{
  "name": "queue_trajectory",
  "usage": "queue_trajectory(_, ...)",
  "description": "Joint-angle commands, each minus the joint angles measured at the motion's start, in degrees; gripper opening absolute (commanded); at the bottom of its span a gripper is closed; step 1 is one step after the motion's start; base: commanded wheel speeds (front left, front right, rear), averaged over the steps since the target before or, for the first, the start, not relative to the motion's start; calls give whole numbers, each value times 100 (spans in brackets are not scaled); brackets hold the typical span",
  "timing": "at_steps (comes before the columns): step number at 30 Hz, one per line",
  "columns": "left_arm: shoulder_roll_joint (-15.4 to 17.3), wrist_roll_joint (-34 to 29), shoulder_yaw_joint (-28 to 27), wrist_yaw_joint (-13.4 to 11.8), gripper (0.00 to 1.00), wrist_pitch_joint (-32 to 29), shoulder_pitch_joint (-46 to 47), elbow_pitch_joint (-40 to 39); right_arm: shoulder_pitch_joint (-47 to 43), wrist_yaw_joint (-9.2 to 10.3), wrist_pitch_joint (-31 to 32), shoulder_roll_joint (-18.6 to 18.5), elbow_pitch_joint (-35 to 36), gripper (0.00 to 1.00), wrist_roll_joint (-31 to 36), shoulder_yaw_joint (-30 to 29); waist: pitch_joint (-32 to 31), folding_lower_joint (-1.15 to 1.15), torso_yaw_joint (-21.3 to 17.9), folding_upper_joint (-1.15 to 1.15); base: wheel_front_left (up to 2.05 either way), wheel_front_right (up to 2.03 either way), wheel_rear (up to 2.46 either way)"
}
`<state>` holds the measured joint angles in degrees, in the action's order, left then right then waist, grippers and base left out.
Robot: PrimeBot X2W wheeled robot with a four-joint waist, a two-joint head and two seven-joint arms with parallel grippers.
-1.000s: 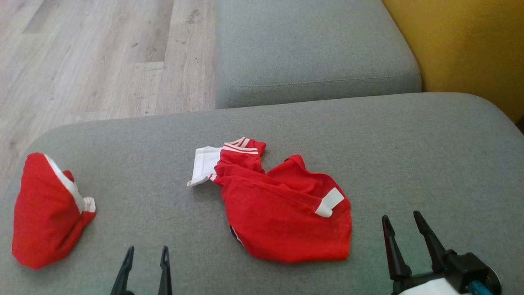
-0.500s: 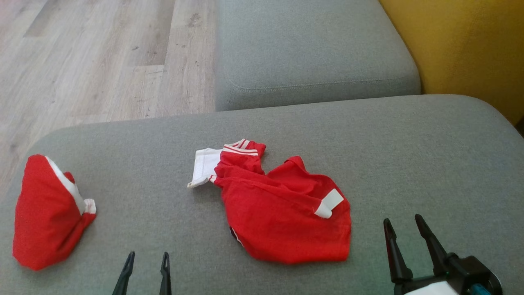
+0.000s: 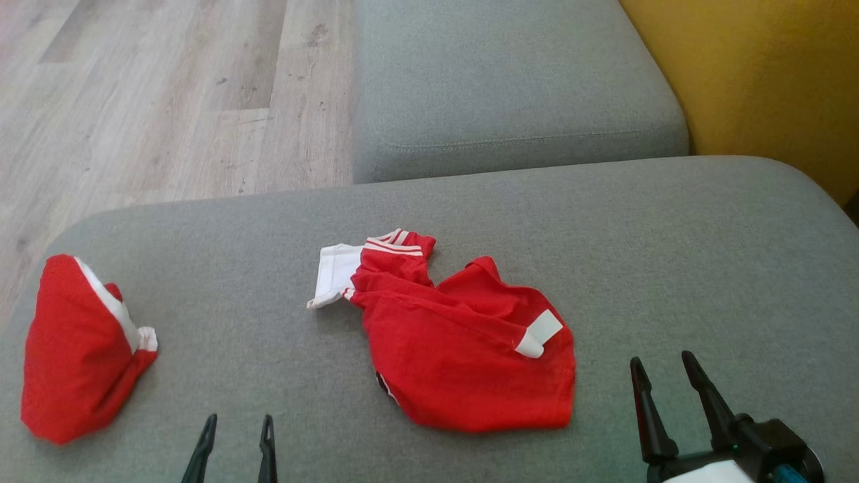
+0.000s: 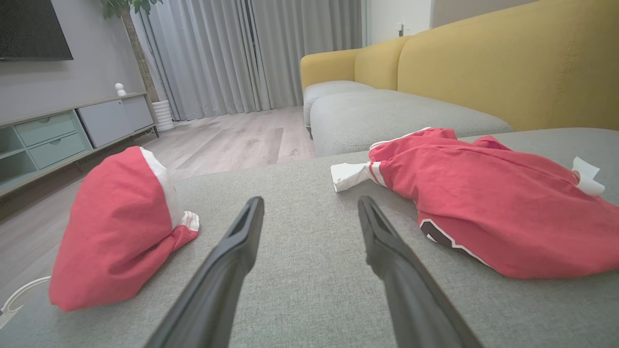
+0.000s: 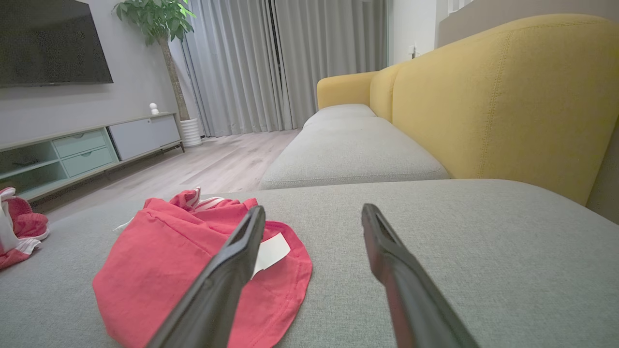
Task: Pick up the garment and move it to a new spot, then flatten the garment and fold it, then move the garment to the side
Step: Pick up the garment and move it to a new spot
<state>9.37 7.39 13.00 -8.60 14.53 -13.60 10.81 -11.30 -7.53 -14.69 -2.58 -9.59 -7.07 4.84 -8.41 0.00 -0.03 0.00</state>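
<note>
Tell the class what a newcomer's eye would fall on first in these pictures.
First, the crumpled red garment with white trim, lying midway across the grey cushion, and a second red bundle near the cushion's left edge. Next, the yellow sofa back at the far right, and the left gripper and right gripper, both open and empty, low in the head view.

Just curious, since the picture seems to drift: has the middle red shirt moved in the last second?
No. The shirt keeps its place relative to the cushion's far edge; only the camera shifted slightly.
</note>
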Motion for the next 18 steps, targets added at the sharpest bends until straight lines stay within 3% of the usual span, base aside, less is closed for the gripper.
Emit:
queue_trajectory(1, -43, -55, -225, 6, 100, 47, 216, -155, 185, 4, -31, -30, 192, 100, -39, 105, -5, 0, 0, 0, 0, 0, 0)
queue_trajectory(18, -131, -161, -297, 236, 100, 47, 361, 2, 162, 4, -31, -30, 216, 100, -12, 83, 55, 0, 27, 0, 0, 0, 0)
